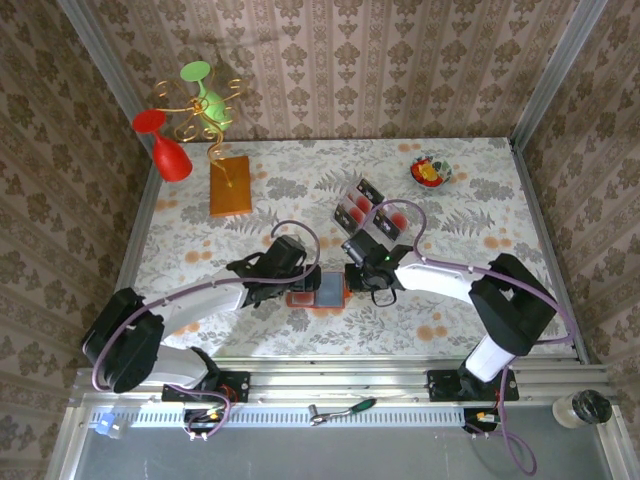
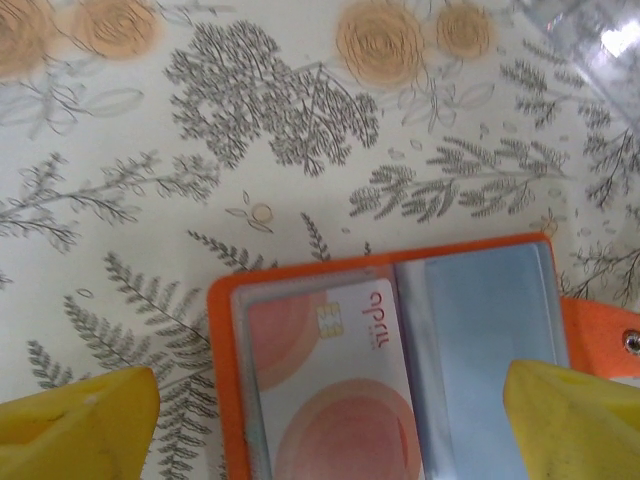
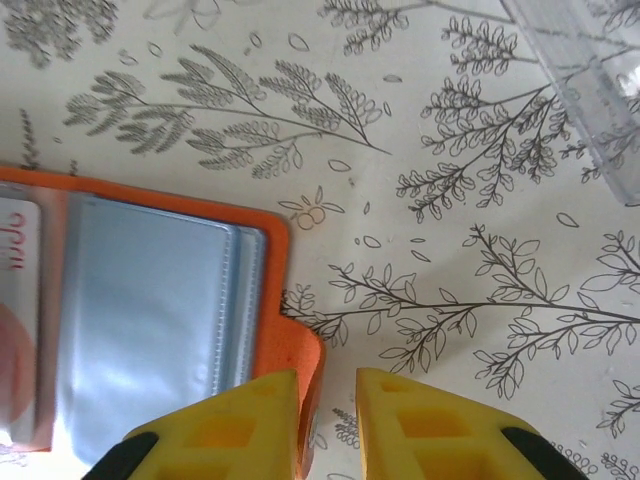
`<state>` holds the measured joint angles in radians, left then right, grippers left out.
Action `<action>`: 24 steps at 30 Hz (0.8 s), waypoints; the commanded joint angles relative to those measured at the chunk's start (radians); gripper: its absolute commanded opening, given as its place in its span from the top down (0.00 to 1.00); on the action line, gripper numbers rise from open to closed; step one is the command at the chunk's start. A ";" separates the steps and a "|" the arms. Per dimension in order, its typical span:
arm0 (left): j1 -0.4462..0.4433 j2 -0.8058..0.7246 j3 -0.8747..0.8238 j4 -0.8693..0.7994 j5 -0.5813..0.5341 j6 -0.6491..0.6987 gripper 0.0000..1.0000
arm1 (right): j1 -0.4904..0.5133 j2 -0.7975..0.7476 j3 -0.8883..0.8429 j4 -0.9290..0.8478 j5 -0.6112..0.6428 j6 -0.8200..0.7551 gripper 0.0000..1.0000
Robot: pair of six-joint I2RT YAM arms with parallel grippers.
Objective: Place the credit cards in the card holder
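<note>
Near the front middle of the bench (image 1: pixel 480 200), card holder (image 1: pixel 322 292) lies open flat, one credit card (image 2: pixel 330 400) in its clear left pocket; my left fingers (image 2: pixel 80 425) spread wide over it, gripping nothing; my right fingers (image 3: pixel 430 430) almost closed astride its orange edge, can't tell if pinching

You are looking at a credit card (image 2: pixel 330 400) lying in the left clear pocket of the card holder (image 2: pixel 222 330). It is carrying a short red word (image 2: pixel 381 322) running sideways beside the chip (image 2: pixel 326 322), with letters too soft to read surely. In the right wrist view, that lettering is showing at the picture's left edge, cut off.
</note>
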<state>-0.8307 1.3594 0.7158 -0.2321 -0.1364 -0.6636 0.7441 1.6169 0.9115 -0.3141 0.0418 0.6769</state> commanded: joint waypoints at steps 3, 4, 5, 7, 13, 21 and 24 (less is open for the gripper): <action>-0.020 0.016 0.004 0.017 -0.009 -0.032 0.10 | -0.008 -0.050 0.047 -0.017 -0.037 -0.002 0.77; -0.023 0.016 -0.001 0.023 -0.012 -0.031 0.10 | -0.010 -0.043 0.057 -0.012 -0.056 -0.002 0.77; -0.026 0.016 -0.004 0.025 -0.013 -0.030 0.10 | -0.013 -0.037 0.064 -0.005 -0.077 0.000 0.79; -0.031 0.016 -0.015 0.034 -0.017 -0.031 0.10 | -0.017 -0.007 0.082 0.014 -0.125 0.006 0.83; -0.041 0.018 -0.038 0.042 -0.023 -0.028 0.09 | -0.017 0.091 0.131 0.025 -0.182 0.008 0.92; -0.046 0.029 -0.068 0.068 -0.024 -0.005 0.09 | -0.017 0.175 0.168 0.024 -0.210 -0.005 0.96; -0.045 0.033 -0.083 0.086 -0.023 0.000 0.09 | -0.017 0.201 0.172 0.029 -0.210 -0.004 0.96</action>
<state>-0.8703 1.3800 0.6548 -0.1669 -0.1459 -0.6804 0.7292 1.7939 1.0588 -0.2859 -0.1444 0.6834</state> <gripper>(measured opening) 0.908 0.068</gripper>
